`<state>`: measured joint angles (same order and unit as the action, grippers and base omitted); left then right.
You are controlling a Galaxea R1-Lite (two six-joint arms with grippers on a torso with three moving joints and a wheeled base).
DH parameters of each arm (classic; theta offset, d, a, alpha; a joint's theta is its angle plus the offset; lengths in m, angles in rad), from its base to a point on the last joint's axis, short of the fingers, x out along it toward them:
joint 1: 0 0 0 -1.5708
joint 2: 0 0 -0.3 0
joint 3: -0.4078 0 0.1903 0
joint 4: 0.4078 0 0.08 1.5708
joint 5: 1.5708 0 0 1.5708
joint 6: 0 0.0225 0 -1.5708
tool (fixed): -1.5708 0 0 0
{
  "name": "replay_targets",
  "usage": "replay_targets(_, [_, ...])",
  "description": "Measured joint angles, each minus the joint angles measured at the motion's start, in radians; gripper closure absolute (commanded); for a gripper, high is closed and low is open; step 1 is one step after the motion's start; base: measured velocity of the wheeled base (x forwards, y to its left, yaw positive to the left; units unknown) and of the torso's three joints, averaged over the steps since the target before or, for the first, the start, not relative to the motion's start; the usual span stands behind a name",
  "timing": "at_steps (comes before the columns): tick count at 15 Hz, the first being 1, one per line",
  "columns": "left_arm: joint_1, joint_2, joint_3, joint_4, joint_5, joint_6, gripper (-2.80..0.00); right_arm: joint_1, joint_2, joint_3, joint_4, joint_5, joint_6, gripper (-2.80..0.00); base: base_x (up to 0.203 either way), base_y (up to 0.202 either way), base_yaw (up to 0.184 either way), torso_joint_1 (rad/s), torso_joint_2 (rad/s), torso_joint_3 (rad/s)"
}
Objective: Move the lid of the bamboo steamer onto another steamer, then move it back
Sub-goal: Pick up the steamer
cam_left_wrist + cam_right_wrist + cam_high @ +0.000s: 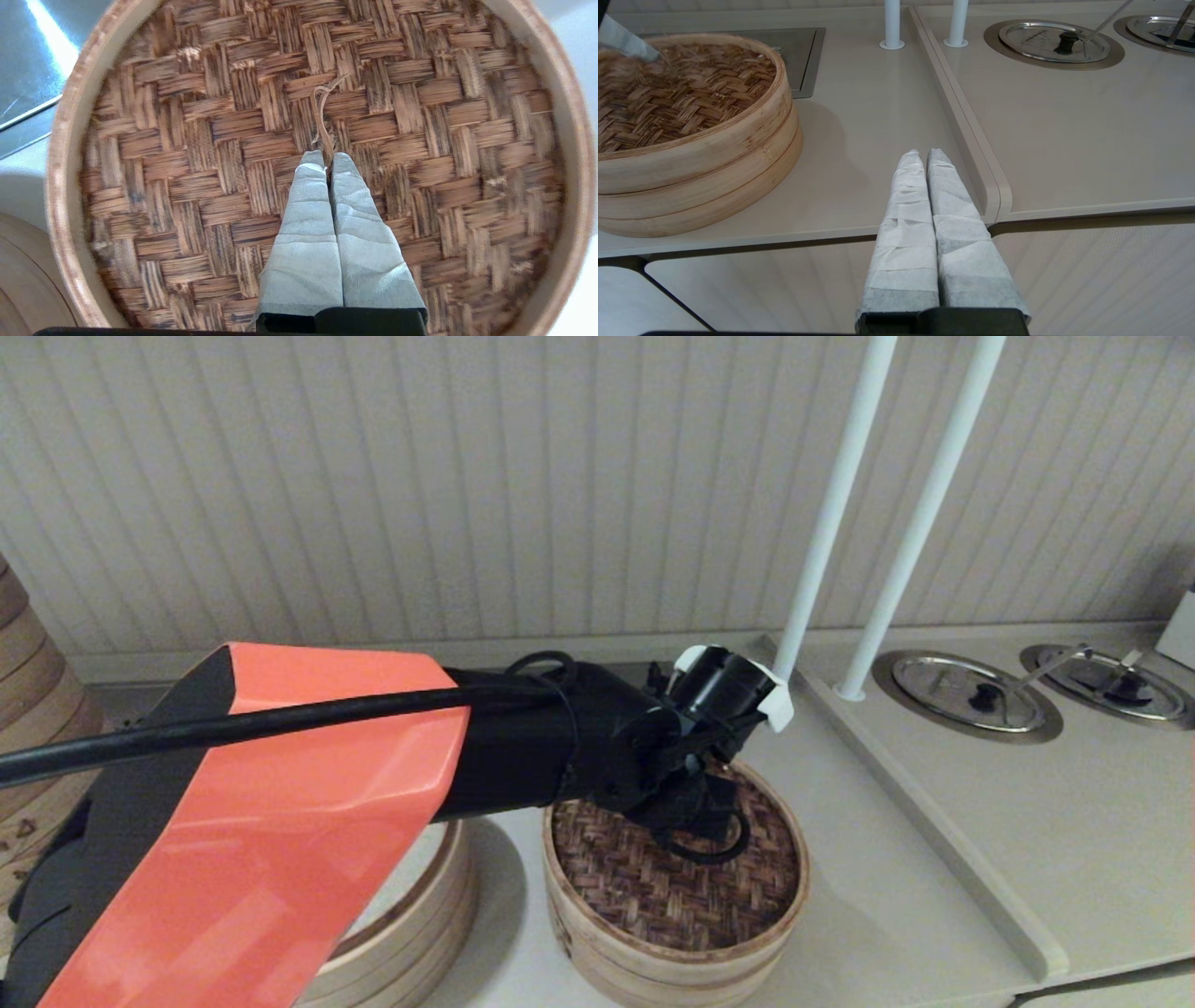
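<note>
**Left jaws pinched on the lid's centre loop**

Your left gripper (325, 159) sits over the middle of the bamboo steamer lid (196, 140), jaws clenched, with the thin bamboo loop handle (322, 116) rising right at the fingertips and apparently caught between them. The lid lies flat directly beneath the jaws, seated on a pale basket (653, 961), its woven face spreading evenly all round the tips. Being round, it offers no long axis, so the coming move looks like a straight lift.

The other steamer (411, 915) stands just beside the lidded basket, on the forearm's side of the jaws, largely hidden under the arm. The left arm reaches in, wrist pitched steeply down.

Your right gripper (924, 156) hangs off the counter (887, 140) edge, jaws closed on nothing, well apart from the lid.
</note>
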<state>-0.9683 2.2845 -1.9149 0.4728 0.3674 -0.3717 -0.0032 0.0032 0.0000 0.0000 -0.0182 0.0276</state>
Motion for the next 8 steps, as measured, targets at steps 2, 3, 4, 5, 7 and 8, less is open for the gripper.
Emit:
replay_targets(2, [-0.002, -0.007, -0.003, 0.0, 0.003, 0.002, 0.0, 0.0, 0.0, 0.0, 0.0, 0.0, 0.0, 0.0, 0.0, 0.0, 0.0, 0.0, 0.0, 0.0])
replay_targets(3, [-0.002, -0.011, -0.003, -0.001, 0.014, 0.002, 0.0, 0.0, 0.0, 0.0, 0.0, 0.0, 0.0, 0.0, 0.0, 0.0, 0.0, 0.0, 0.0, 0.0])
replay_targets(4, [-0.003, -0.015, -0.003, -0.001, 0.026, 0.002, 0.0, 0.0, 0.0, 0.0, 0.0, 0.0, 0.0, 0.0, 0.0, 0.0, 0.0, 0.0, 0.0, 0.0])
replay_targets(5, [-0.005, -0.018, -0.003, 0.001, 0.036, 0.001, 0.0, 0.0, 0.0, 0.0, 0.0, 0.0, 0.0, 0.0, 0.0, 0.0, 0.0, 0.0, 0.0, 0.0])
replay_targets(7, [-0.012, -0.028, -0.003, 0.001, 0.039, 0.001, 0.0, 0.0, 0.0, 0.0, 0.0, 0.0, 0.0, 0.0, 0.0, 0.0, 0.0, 0.0, 0.0, 0.0])
replay_targets(8, [-0.015, -0.034, -0.003, 0.001, 0.047, 0.0, 0.0, 0.0, 0.0, 0.0, 0.0, 0.0, 0.0, 0.0, 0.0, 0.0, 0.0, 0.0, 0.0, 0.0])
